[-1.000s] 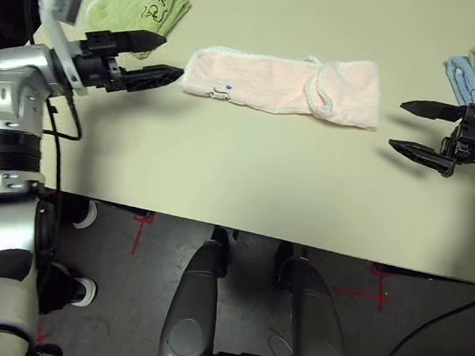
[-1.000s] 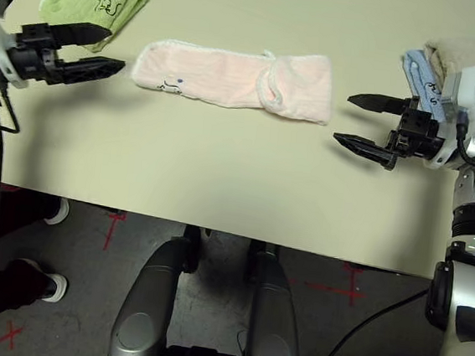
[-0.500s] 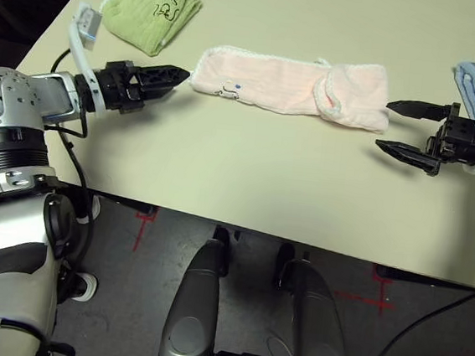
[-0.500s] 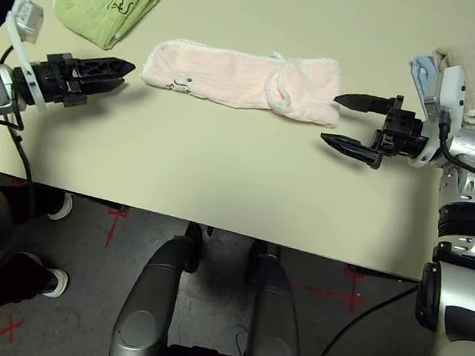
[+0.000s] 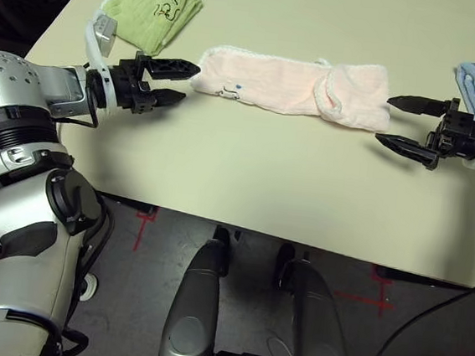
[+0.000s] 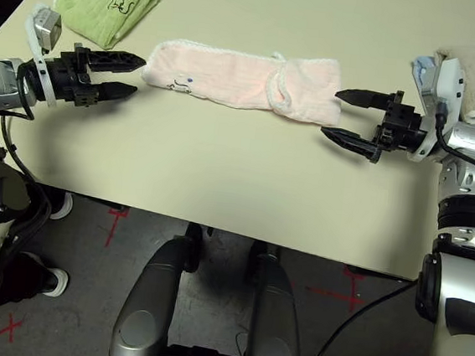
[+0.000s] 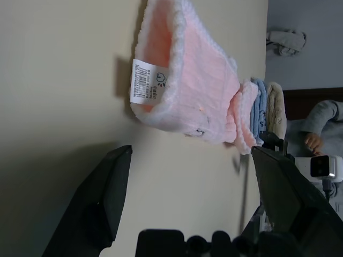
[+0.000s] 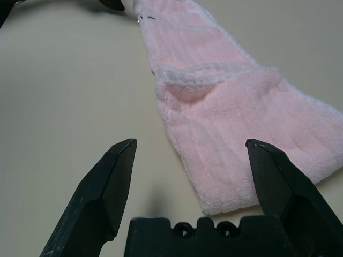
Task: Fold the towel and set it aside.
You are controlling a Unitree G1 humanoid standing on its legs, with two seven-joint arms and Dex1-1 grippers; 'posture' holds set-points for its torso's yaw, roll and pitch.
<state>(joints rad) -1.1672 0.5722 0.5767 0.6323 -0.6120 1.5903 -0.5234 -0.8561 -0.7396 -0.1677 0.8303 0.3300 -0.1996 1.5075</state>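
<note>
Left hand [image 5: 169, 81] and right hand [image 5: 400, 127]: both spread, flanking the pink towel [image 5: 288, 87]. Green towel [image 5: 151, 11] lay beyond the left hand; the left wrist view revealed a white label [image 7: 148, 82].

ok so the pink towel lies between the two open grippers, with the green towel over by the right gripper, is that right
Not quite: the green towel is by the left gripper, as the left eye view shows.
</note>
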